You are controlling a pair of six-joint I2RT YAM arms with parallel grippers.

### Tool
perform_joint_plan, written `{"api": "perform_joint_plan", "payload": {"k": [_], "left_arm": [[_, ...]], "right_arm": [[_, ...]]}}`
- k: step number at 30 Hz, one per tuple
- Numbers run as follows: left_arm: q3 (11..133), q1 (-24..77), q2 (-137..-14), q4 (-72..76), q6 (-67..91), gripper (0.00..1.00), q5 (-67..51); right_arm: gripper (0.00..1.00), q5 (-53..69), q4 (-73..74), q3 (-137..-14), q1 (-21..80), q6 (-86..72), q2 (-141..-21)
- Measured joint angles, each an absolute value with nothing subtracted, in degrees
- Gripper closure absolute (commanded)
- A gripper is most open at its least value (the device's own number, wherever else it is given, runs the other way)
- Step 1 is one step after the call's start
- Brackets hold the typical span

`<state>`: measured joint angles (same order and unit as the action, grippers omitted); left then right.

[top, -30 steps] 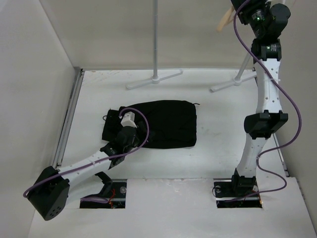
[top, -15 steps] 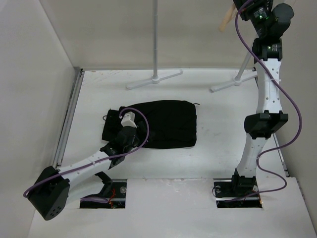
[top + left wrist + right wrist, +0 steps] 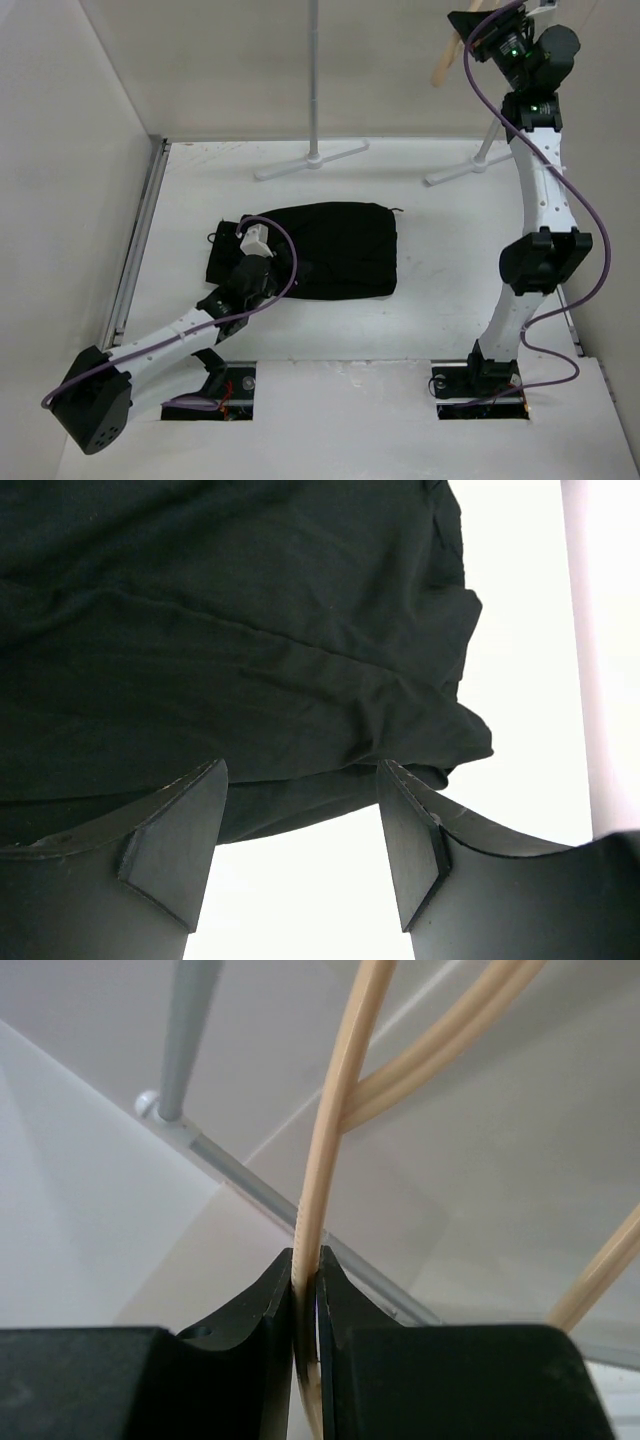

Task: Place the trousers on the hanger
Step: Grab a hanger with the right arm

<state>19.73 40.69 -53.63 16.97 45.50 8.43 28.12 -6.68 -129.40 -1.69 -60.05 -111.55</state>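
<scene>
Left claw [image 3: 300,785]: jaws partly open, nothing held. The folded edge of the trousers [image 3: 250,630] lies right at its fingertips; contact can't be judged.

Trousers [image 3: 335,250]: a black, folded, roughly rectangular bundle lying flat on the white counter [image 3: 450,300]. The left arm reaches in low at their near-left corner.

Right claw [image 3: 305,1265]: pinched tight on a thin tan rod of the hanger [image 3: 330,1140], which runs up between the finger pads. More tan rods curve off above and to the side.

In the overhead view the right arm stands tall, with its claw raised high beyond the trousers' far-right corner. Hanger [image 3: 443,55]: up there with it, well clear of the trousers, only one tan end showing.

Rack pole [image 3: 314,80]: grey, upright, rising just past the trousers' far edge from a white foot [image 3: 312,160] on the counter.
</scene>
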Motion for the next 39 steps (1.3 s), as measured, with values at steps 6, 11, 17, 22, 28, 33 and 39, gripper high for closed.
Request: {"api": "perform_joint_plan", "payload": {"k": [6,11,17,22,28,33,39], "left_arm": [[19.7,39.9,-51.1,15.9,45.5,0.41,8.4],[19.7,39.4,-49.3,15.3,45.5,0.41,8.6],[20.1,39.4,-49.1,14.2,45.5,0.41,8.6],[22.7,40.2,-49.2,13.5,45.5,0.43,8.5],[30.5,41.8,-51.8,13.4,45.5,0.52,6.8],[38.6,44.9,-57.6,14.0,45.4,0.53,4.8],[44.1,51.1,-64.5,15.1,44.9,0.46,4.4]], "right_arm": [[0.85,29.7,-12.8,-117.0,-0.3,-58.0,-108.4],[0.85,30.7,-14.9,-106.9,0.4,-58.2,-103.4],[0.86,32.2,-16.6,-97.8,1.2,-57.6,-97.8],[0.86,32.7,-19.6,-82.9,2.1,-55.2,-88.4],[0.87,30.5,-21.5,-57.6,8.3,-49.3,-73.8],[0.87,24.2,-18.1,-41.5,16.9,-43.3,-65.1],[0.87,17.9,-15.4,-29.0,24.2,-40.2,-54.9]]}}
